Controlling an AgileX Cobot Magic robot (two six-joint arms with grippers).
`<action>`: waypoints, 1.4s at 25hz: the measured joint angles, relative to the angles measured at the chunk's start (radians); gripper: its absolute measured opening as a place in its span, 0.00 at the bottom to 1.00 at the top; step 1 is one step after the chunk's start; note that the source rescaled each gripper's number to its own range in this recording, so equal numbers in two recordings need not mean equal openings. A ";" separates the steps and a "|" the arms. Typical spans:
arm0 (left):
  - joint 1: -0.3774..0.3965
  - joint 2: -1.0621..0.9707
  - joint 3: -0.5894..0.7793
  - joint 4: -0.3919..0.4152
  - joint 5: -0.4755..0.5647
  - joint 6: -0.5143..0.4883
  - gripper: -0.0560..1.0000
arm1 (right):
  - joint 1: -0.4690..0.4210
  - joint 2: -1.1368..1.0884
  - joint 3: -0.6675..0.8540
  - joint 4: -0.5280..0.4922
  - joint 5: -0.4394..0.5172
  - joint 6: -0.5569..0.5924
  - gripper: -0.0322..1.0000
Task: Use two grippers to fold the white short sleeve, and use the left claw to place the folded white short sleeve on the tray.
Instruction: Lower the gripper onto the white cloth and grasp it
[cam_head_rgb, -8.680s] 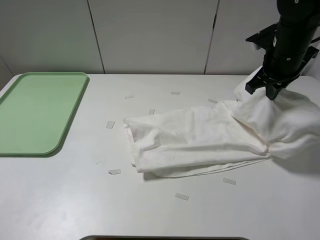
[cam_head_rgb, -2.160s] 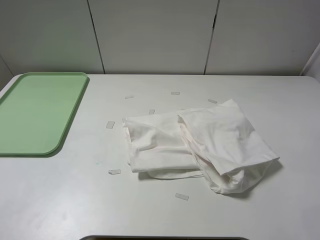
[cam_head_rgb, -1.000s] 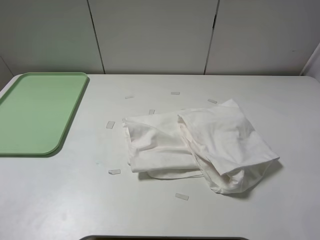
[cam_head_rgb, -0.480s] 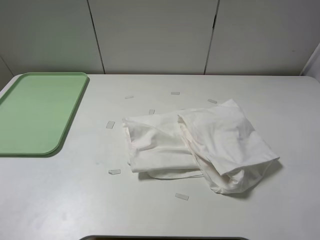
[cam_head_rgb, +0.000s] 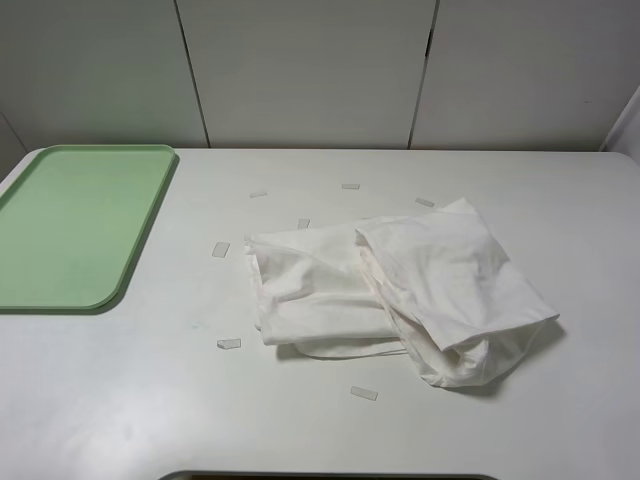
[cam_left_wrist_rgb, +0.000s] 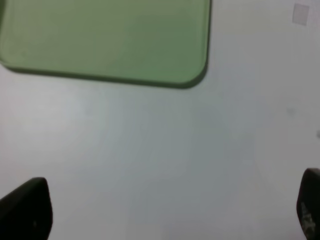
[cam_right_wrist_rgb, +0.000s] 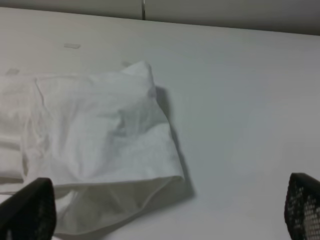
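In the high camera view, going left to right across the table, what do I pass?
pale-green tray → small tape strip → white short sleeve

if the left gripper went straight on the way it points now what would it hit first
Probably the bare table: the open left gripper has nothing else between its fingertips, and the green tray lies beyond that stretch. Depth is hard to judge.
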 joint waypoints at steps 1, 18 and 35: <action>0.000 0.123 -0.029 -0.016 -0.047 0.000 0.97 | 0.000 0.000 0.000 0.000 0.000 0.000 1.00; -0.005 0.686 -0.036 -0.594 -0.457 0.469 0.97 | 0.000 0.000 0.000 0.053 -0.003 0.000 1.00; -0.527 1.128 -0.036 -0.918 -0.927 0.576 0.97 | 0.000 0.000 0.000 0.057 -0.014 0.000 1.00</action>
